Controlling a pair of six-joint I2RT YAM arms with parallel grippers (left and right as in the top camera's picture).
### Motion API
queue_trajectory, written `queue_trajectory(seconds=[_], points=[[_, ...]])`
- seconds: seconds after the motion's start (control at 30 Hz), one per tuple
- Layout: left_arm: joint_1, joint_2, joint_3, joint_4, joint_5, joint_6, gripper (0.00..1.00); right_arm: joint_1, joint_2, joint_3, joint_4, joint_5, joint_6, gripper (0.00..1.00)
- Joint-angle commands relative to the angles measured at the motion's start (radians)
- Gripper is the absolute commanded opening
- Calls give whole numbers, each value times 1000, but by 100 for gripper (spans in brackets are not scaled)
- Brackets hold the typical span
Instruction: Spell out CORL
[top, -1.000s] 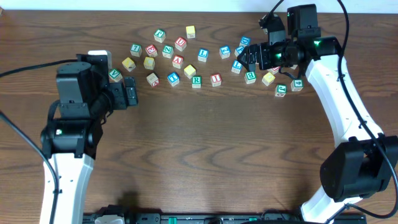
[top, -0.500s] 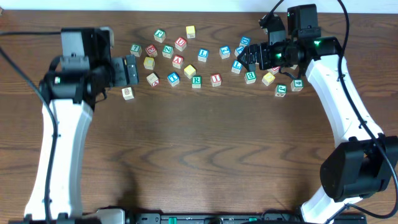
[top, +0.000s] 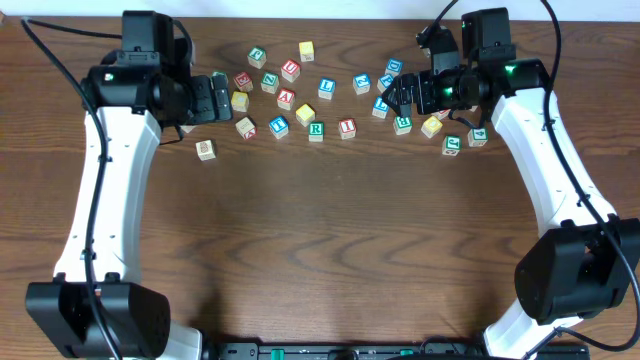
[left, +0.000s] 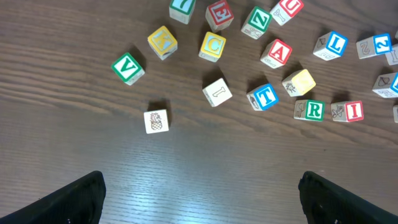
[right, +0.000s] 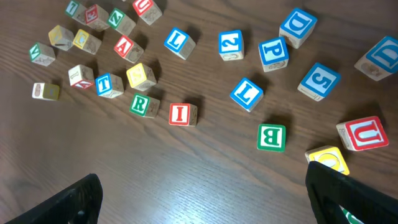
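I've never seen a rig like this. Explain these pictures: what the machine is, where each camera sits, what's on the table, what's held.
Two robot arms, the left arm and the right arm, stand at a wooden table. One picture looks down from overhead; the other two come from cameras on each wrist, so the dark shapes at their bottom corners are the left fingers and right fingers. Small letter cubes lie scattered, among them a yellow C, a green R and a blue L. Both pairs of fingers are open and hold nothing.
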Motion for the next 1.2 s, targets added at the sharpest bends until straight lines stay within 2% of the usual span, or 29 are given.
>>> queue_trajectory(seconds=[0.0,0.17,0.33,0.83,1.17], points=[[0,6,33,0,7,-28,98,9,-5,24,-4,-7,-18,99],[0,7,32,12,8,-34,98,9,-5,24,-3,-7,-18,99],[-1,9,30,18,14,-88,98,9,-5,24,-3,-8,-18,99],[-99,70,30,63,13,-22,98,9,-5,24,-6,-7,-18,99],[-106,71,30,66,14,-23,98,9,-5,24,-18,-7,-18,99]])
